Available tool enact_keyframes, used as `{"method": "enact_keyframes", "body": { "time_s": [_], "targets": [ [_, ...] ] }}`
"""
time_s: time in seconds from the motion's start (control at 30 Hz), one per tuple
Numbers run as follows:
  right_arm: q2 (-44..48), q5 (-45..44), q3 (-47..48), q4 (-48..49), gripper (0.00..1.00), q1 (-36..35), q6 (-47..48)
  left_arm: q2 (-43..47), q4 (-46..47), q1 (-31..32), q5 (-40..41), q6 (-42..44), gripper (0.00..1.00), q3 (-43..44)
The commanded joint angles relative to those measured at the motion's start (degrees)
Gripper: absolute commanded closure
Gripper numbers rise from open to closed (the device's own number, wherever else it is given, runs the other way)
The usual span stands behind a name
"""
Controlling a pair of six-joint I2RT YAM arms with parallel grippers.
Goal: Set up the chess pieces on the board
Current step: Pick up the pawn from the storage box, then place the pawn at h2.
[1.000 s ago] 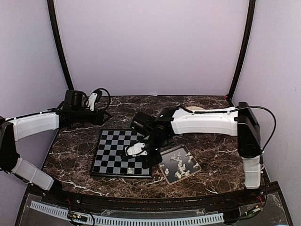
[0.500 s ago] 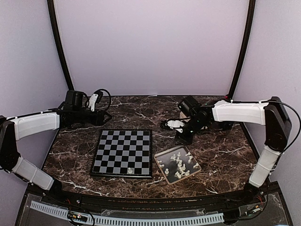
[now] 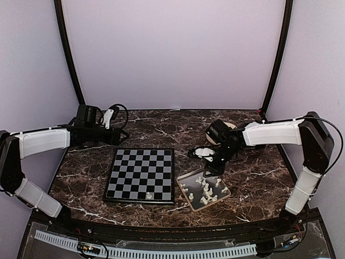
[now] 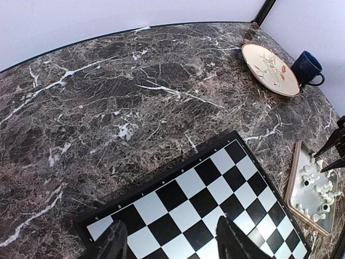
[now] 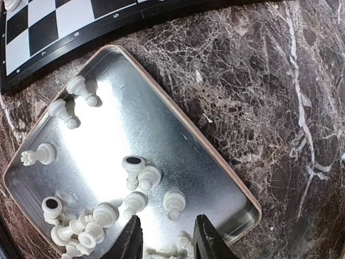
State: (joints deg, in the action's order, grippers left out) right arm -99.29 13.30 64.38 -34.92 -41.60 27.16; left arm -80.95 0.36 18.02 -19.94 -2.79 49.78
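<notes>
Swung off the board (image 3: 141, 174) since 1 s ago, the right gripper (image 5: 168, 240) is now held just above the tray (image 5: 161, 124), over its far end. Fingers are seen apart, nothing between them. Most chess pieces (image 5: 141, 174) are still in the tray, some upright, several on their sides, a few touching. One piece (image 3: 148, 195) is set on the board's near row, left of the tray. The left gripper (image 4: 170, 243) is parked well left of the tray, over the board's far corner, fingers apart and empty. Step judged: next pick from the tray, task barely begun. Risks: pcs are packed close under the fingers, so two could be pinched at once or a neighbour knocked out over the low rim. A pc lying flat may be taken off-axis and toppled when set down. Smooth metal means pcs may skid away as the fingers close. Tray sits near the board's edge, so a hard descent could shove it and disturb the placed pc.
</notes>
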Motion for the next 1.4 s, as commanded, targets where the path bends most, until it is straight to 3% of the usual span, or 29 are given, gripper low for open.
{"method": "enact_keyframes", "body": {
  "time_s": [0.0,0.2,0.57,0.83,1.37],
  "targets": [
    [-3.1,0.1,1.3,0.0,0.67,0.0,0.2,0.3,0.2,0.2,-0.6,-0.1,0.41,1.0],
    [-5.6,-1.5,3.6,0.0,0.72,0.1,-0.3,0.4,0.2,0.2,-0.6,0.0,0.41,1.0],
    [-5.5,-2.5,4.1,-1.3,0.90,0.0,0.2,-0.2,0.0,0.2,-1.1,-0.3,0.41,1.5],
    [-2.4,0.9,10.7,-4.6,0.94,-0.6,1.0,-0.1,0.1,0.2,-1.1,-0.5,0.41,1.6],
    [-15.5,1.2,26.5,-6.5,0.94,-17.3,4.1,0.6,-0.3,0.2,-1.0,-0.4,0.41,1.7]
  ]
}}
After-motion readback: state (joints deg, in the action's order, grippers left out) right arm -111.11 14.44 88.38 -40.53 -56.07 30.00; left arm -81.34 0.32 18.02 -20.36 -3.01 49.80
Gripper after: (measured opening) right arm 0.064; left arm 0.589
